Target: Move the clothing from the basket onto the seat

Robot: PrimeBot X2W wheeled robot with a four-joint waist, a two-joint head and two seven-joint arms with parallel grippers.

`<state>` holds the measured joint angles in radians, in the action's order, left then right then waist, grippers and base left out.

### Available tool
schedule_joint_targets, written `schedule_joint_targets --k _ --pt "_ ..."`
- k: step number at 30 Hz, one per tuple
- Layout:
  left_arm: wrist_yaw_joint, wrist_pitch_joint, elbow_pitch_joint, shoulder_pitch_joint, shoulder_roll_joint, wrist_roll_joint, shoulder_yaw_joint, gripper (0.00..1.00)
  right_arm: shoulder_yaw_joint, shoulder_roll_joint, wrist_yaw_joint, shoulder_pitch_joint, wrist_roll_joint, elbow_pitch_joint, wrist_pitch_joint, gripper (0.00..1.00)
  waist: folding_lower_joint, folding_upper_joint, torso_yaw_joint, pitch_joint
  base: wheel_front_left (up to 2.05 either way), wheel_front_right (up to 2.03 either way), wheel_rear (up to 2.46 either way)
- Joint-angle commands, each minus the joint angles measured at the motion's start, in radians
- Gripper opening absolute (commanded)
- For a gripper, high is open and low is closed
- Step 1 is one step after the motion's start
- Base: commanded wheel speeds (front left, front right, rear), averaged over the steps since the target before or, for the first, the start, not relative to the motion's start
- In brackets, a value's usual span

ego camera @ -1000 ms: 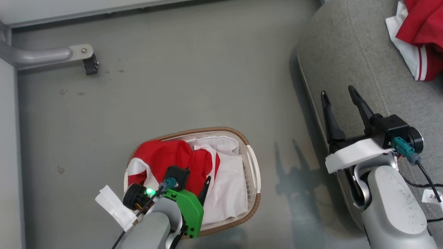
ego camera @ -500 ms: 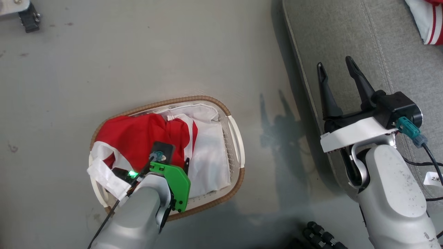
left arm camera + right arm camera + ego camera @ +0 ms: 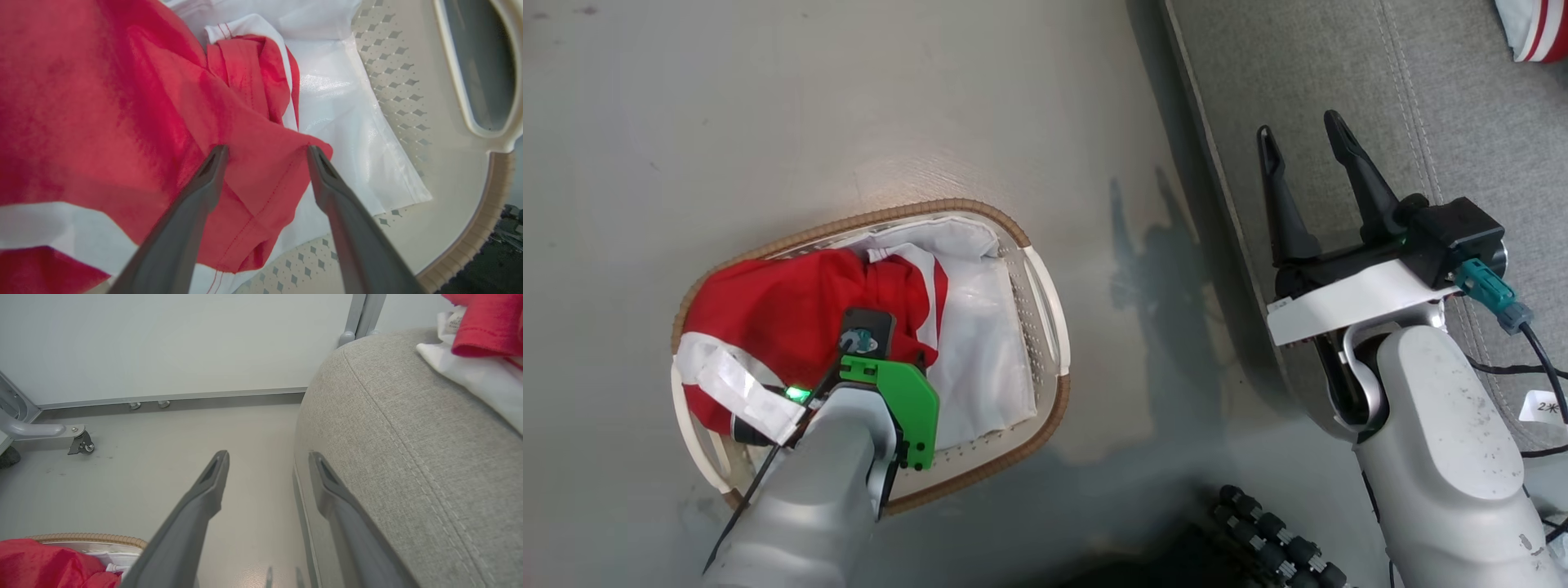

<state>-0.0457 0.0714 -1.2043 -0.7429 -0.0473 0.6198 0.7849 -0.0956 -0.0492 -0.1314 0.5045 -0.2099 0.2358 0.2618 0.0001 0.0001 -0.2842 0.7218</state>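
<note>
Red clothing (image 3: 784, 306) with white stripes lies bunched in the left half of the basket (image 3: 1045, 327), on its white liner sheet. My left gripper (image 3: 267, 151) points down into the basket, open, its fingertips astride a raised fold of the red clothing (image 3: 163, 122). My right gripper (image 3: 1307, 139) is open and holds nothing, hanging over the left edge of the grey seat (image 3: 1462, 98). More red and white clothing (image 3: 482, 322) lies on the seat (image 3: 408, 428) at the far right.
The basket stands on a smooth grey floor (image 3: 768, 106) left of the seat. A wheeled metal leg (image 3: 77, 441) stands by the far wall. Black ribbed parts (image 3: 1274, 547) of my own base show at the bottom edge.
The head view has swung down and to the right, shifting the whole picture. My left gripper has sunk lower into the basket, down to the red clothing. The right gripper stays open.
</note>
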Motion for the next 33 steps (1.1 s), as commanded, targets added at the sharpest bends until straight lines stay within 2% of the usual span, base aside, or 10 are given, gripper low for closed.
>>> schedule_joint_targets --k 1,11,16,19,20,21,22,25,33 --pt "-0.007 0.000 -0.010 -0.024 -0.006 0.005 0.003 1.00 0.002 -0.002 0.001 0.014 -0.006 -0.006 0.005 1.00 -0.0001 -0.0001 -0.010 0.019 0.00 0.00 0.00" --pt "-0.056 0.007 -0.057 -0.103 -0.008 -0.007 0.015 1.00 -0.005 -0.002 0.001 0.023 -0.023 -0.023 0.005 1.00 -0.0001 -0.0001 -0.019 0.079 0.00 0.00 0.00" --pt "-0.099 -0.028 -0.074 -0.124 -0.019 -0.014 0.023 1.00 -0.017 -0.002 0.001 0.032 -0.033 -0.030 0.005 1.00 -0.0001 -0.0001 -0.026 0.102 0.00 0.00 0.00" --pt "-0.106 -0.056 -0.078 -0.126 -0.022 -0.006 0.023 1.00 -0.018 -0.002 0.001 0.037 -0.038 -0.033 0.005 1.00 -0.0001 -0.0001 -0.028 0.110 0.00 0.00 0.00" --pt "-0.103 -0.063 -0.079 -0.128 -0.022 -0.001 0.020 0.49 -0.016 -0.002 0.001 0.037 -0.038 -0.033 0.005 1.00 -0.0001 -0.0001 -0.027 0.112 0.00 0.00 0.00" --pt "-0.100 -0.068 -0.079 -0.130 -0.022 0.001 0.021 0.38 -0.015 -0.002 0.001 0.038 -0.037 -0.032 0.005 1.00 -0.0001 -0.0001 -0.026 0.113 0.00 0.00 0.00" --pt "-0.095 -0.066 -0.080 -0.130 -0.022 0.005 0.020 0.00 -0.012 -0.002 0.001 0.038 -0.036 -0.031 0.005 1.00 -0.0001 -0.0001 -0.025 0.113 0.00 0.00 0.00" --pt "-0.087 -0.044 -0.080 -0.125 -0.020 0.002 0.025 0.00 -0.006 -0.002 0.001 0.038 -0.034 -0.024 0.005 1.00 -0.0001 -0.0001 -0.018 0.107 0.00 0.00 0.00" --pt "-0.033 0.058 -0.045 -0.077 -0.007 0.034 0.024 0.00 -0.003 -0.002 0.001 0.020 -0.027 0.002 0.005 1.00 -0.0001 -0.0001 0.016 0.045 0.00 0.00 0.00"
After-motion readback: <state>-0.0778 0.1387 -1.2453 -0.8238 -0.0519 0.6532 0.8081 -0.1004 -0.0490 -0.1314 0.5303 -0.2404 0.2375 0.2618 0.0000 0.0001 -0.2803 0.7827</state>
